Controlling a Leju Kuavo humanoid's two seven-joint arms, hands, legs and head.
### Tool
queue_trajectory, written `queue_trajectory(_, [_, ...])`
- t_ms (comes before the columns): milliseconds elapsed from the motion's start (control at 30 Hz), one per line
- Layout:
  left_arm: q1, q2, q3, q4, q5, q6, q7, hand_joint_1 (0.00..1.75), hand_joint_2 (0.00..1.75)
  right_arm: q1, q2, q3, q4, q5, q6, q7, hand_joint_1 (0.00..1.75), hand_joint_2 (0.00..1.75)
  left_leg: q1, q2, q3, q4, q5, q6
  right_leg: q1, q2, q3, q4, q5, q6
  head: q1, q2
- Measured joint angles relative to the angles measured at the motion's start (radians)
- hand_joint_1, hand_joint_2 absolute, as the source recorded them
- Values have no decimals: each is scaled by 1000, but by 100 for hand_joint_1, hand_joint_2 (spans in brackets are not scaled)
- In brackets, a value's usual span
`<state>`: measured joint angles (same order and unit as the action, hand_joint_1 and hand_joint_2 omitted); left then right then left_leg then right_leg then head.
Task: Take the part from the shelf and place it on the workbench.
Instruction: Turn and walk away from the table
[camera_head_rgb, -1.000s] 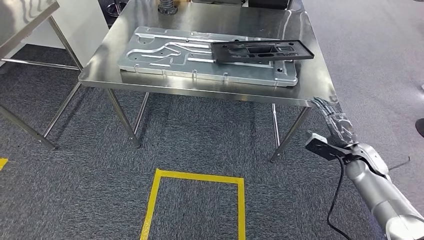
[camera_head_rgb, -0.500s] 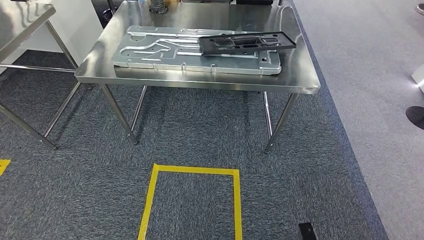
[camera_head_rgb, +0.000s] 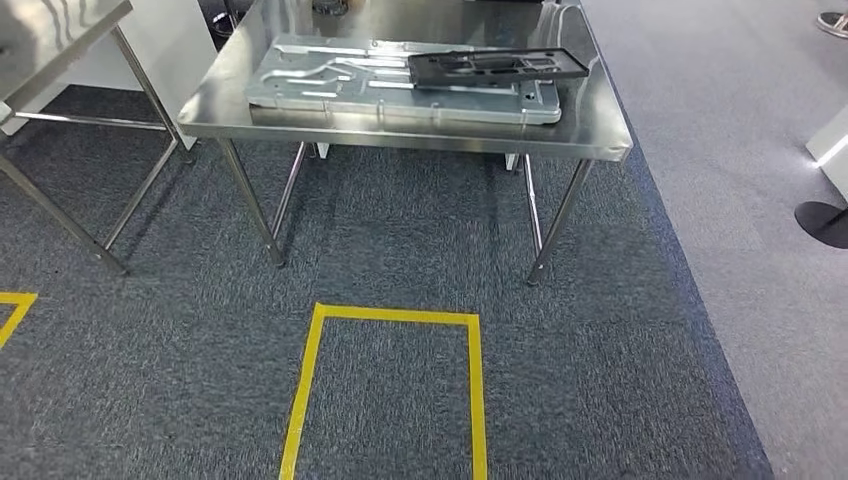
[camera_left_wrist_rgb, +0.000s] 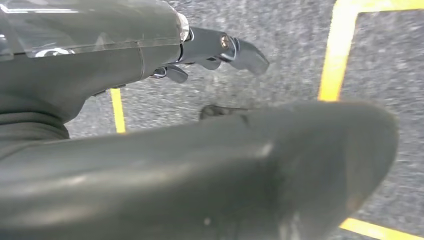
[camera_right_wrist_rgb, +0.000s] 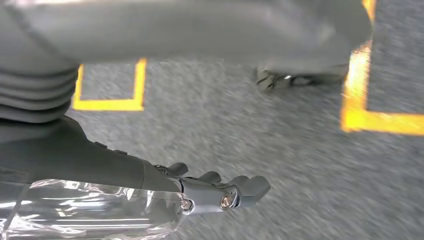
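Left hand (camera_left_wrist_rgb: 220, 50) hangs over carpet, fingers loosely apart, holding nothing. One black part (camera_head_rgb: 497, 65) lies at 12 o'clock atop one silver plate (camera_head_rgb: 330, 80) on the workbench (camera_head_rgb: 420, 130), well apart from both hands. Right hand (camera_right_wrist_rgb: 220, 192) likewise empty, fingers apart.

My head cam sits high, looking forward and down at the steel workbench (camera_head_rgb: 400, 120) and a yellow tape square (camera_head_rgb: 385, 390) on carpet. Both wrist cams hang close behind their hands, facing the floor, blurry; they probably share that same yellow tape with the head view.
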<state>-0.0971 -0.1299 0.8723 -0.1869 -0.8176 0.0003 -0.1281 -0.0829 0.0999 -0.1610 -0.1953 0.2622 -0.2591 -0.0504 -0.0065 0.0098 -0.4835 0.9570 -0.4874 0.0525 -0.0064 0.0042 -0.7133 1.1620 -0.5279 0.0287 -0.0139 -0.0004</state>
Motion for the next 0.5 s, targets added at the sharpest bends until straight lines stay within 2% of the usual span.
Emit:
queue_trajectory(33, [0,0,-1,0,-2,1,1,0,0,-1,2,0,1,3,5,2,0,175,-1,1,-20,1,14,0,0,0,-4,64,-36,1,0,0])
queue_trajectory(67, [1,0,-2,0,-4,2,2,0,0,-2,4,0,2,6,8,2,0,175,-2,3,-41,4,27,-1,0,0,0,112,-37,2,0,0])
queue_trajectory(100, [1,0,-3,0,-6,4,1,0,0,-3,5,0,2,7,11,3,0,175,-3,4,-63,7,39,-2,0,0,13,138,-11,1,0,0])
queue_trajectory(133, [1,0,-4,0,-7,5,0,0,0,-4,6,0,2,7,15,3,0,175,-3,5,-85,12,52,-4,1,0,40,136,30,-2,0,0])
queue_trajectory(167, [1,0,-5,0,-8,6,-1,0,0,-4,6,0,2,6,19,3,0,175,-3,5,-104,17,63,-6,2,0,74,112,65,-5,0,0])
queue_trajectory(200, [1,0,-5,0,-9,7,-3,0,0,-6,6,0,2,5,24,2,0,175,-3,6,-119,23,72,-7,3,-1,118,69,80,-9,0,0])
queue_trajectory(233, [1,-1,-6,0,-9,8,-4,0,44,-7,6,0,2,4,27,2,0,175,-3,5,-129,28,79,-10,6,-2,174,5,68,-14,0,0])
queue_trajectory(267, [2,-2,-7,0,-9,8,-5,0,87,-10,6,0,2,5,28,2,0,175,-4,5,-135,32,85,-13,8,-4,230,-72,37,-20,0,0])
queue_trajectory(300, [2,-3,-8,0,-10,9,-6,0,131,-13,6,0,2,7,29,2,0,175,-5,6,-141,36,92,-17,12,-6,276,-143,4,-26,0,0])
queue_trajectory(333, [2,-4,-10,0,-10,9,-6,0,175,-16,6,0,2,9,28,2,0,175,-4,8,-147,37,101,-23,14,-7,306,-196,-20,-31,0,0])
queue_trajectory(367, [2,-4,-11,0,-11,9,-7,0,175,-19,7,0,2,11,28,2,0,175,-4,9,-151,37,111,-29,14,-7,315,-226,-29,-36,0,0])
queue_trajectory(400, [1,-5,-13,0,-12,9,-7,0,175,-20,8,0,2,13,28,2,0,175,-3,9,-156,39,116,-35,13,-8,312,-233,-24,-40,0,0])
queue_trajectory(433, [2,-4,-14,0,-13,10,-8,0,175,-20,9,0,3,15,29,3,0,175,-1,7,-162,49,103,-42,10,-9,306,-234,-15,-45,0,0])
queue_trajectory(467, [3,-4,-14,0,-16,11,-9,0,131,-19,10,0,3,18,29,3,0,131,0,4,-172,77,74,-48,8,-10,301,-236,-5,-50,0,0])
queue_trajectory(500, [4,-4,-15,0,-17,12,-10,0,131,-18,11,1,4,19,30,4,0,87,3,1,-187,126,30,-54,7,-12,294,-236,3,-53,0,0])
